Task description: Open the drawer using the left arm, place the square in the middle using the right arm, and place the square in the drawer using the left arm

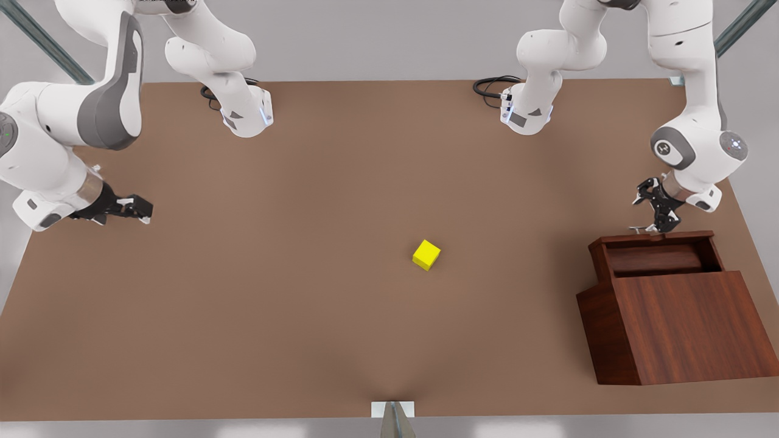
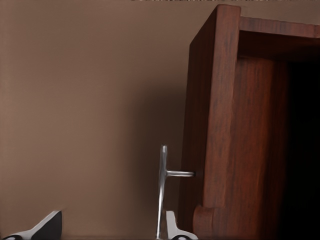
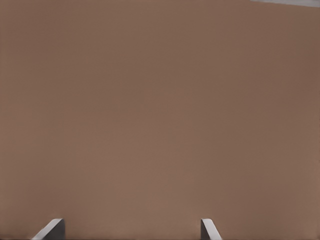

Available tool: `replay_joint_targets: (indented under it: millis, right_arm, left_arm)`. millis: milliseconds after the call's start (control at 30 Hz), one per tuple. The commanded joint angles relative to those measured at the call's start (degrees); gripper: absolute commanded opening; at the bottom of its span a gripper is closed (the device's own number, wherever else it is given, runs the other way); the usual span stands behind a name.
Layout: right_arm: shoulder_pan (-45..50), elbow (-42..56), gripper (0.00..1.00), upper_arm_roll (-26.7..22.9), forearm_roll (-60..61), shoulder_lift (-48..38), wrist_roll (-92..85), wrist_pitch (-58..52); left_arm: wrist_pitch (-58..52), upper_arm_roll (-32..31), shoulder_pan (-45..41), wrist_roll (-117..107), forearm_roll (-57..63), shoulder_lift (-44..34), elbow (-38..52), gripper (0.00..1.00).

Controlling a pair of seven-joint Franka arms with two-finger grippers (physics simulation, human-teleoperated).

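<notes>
1. the square (image 1: 426,254) sits mid-frame on the table (image 1: 304,304); looks light and rigid, so pinch 2 flat sides.
2. left gripper (image 1: 656,213) by the drawer (image 1: 660,255) handle (image 2: 163,190), jaws spread; right gripper (image 1: 137,210) waits far right, jaws spread.

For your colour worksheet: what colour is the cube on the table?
Bright yellow cube, clearest in the front view.

A matte brown table (image 1: 304,316) carries a yellow square (image 1: 426,254) mid-surface and a wooden cabinet (image 1: 675,322).
</notes>
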Motion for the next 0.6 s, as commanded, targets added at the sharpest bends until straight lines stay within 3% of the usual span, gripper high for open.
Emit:
replay_joint_targets:
  millis: [0, 167, 267, 367, 567]
  right_arm:
    - [0.46, 0.01, 1.0, 0.0, 0.0, 0.03, -0.12, 0.1]
    - [0.28, 1.32, 1.0, 0.0, -0.53, 0.65, -0.12, -0.17]
    - [0.29, 1.24, 1.0, 0.0, -0.61, 0.56, -2.23, -0.26]
    - [0.37, 1.41, 1.0, 0.0, -0.61, 0.38, -3.55, -1.57]
    - [-2.7, 3.7, 1.0, 0.0, 3.87, 1.7, -0.3, -1.49]
  left_arm:
    - [0.0, 0.12, 0.03, 0.0, 0.0, -0.16, -0.12, 1.0]
    - [-1.58, 0.56, -0.06, -0.09, 0.52, -1.74, -0.56, 1.0]
    - [-8.79, 2.67, -2.34, -0.7, 5.53, -6.13, 0.23, 1.0]
    - [-20.47, 0.04, -5.77, 3.15, 7.47, -4.73, 11.38, 1.0]
    - [-29.62, -3.47, -26.43, 37.0, 6.15, 3.79, 32.57, 1.0]
